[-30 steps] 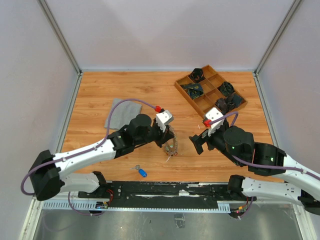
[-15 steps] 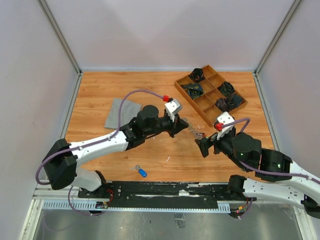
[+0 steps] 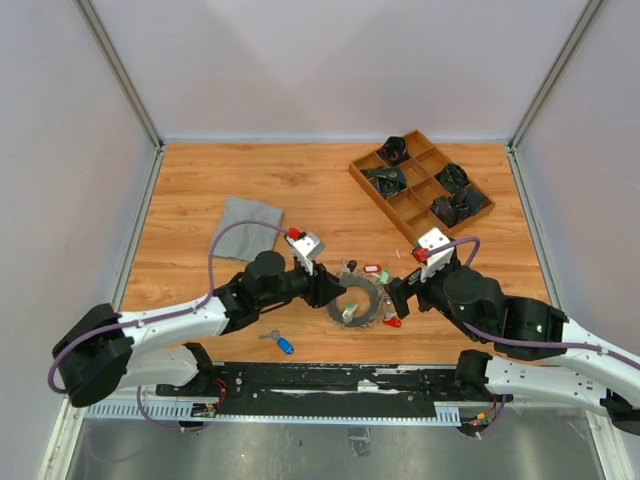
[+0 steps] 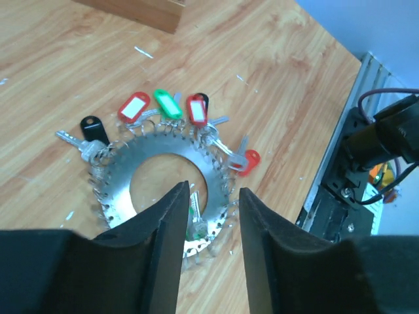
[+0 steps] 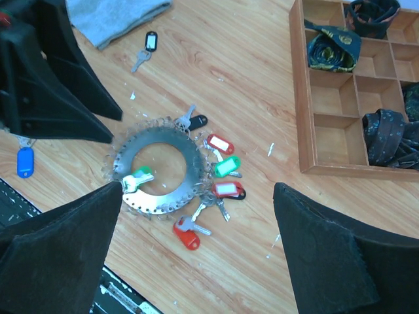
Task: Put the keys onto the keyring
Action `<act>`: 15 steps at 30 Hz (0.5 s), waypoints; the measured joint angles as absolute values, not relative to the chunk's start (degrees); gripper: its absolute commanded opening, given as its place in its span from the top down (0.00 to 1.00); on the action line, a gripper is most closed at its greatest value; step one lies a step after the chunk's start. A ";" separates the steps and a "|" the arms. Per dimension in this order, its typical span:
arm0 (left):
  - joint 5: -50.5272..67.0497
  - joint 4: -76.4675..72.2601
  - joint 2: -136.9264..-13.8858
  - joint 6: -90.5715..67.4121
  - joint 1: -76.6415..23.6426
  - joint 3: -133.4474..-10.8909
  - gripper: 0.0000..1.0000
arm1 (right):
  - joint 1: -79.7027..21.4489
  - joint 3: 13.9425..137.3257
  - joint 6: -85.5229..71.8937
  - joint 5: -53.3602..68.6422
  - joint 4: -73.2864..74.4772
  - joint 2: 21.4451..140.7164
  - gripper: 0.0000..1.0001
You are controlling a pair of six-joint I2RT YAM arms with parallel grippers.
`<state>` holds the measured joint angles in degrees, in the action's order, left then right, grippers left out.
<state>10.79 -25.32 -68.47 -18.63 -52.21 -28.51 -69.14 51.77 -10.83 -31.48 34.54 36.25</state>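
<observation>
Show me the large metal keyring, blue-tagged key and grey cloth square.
large metal keyring (image 5: 157,137), right wrist view, upper band
blue-tagged key (image 5: 25,162), right wrist view, its tag
grey cloth square (image 5: 118,16), right wrist view, visible middle

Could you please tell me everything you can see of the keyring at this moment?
The keyring looks like a flat grey metal doughnut with a spiky rim of small loops. It lies flat on the wooden table. From one side keys with black, red and green tags fan out; a green-tagged key lies across its band. The open left gripper hovers over its edge; contact cannot be told.
</observation>
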 measured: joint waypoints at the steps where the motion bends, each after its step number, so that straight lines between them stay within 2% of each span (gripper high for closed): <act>1: 9.93 -24.82 -66.67 -18.85 -52.21 -27.66 0.50 | -69.14 51.53 -10.87 -31.33 34.61 36.49 0.02; 4: 6.57 -21.63 -59.88 -19.97 -52.21 -25.69 0.42 | -69.14 51.18 -10.87 -29.85 34.85 38.39 0.02; 8: 1.21 -14.70 -50.63 -20.97 -52.21 -25.34 0.26 | -69.14 51.57 -13.17 -29.61 36.47 42.70 0.02; 10: -1.87 -10.44 -46.26 -21.54 -52.21 -25.41 0.10 | -69.14 52.95 -15.44 -29.52 38.52 45.28 0.02; 13: -6.35 -2.90 -40.71 -22.31 -52.12 -26.33 0.02 | -68.29 56.16 -17.72 -27.38 41.28 49.74 0.02; 15: -8.08 1.56 -38.30 -22.68 -51.27 -27.68 0.00 | -66.72 57.14 -17.69 -24.25 41.63 51.09 0.02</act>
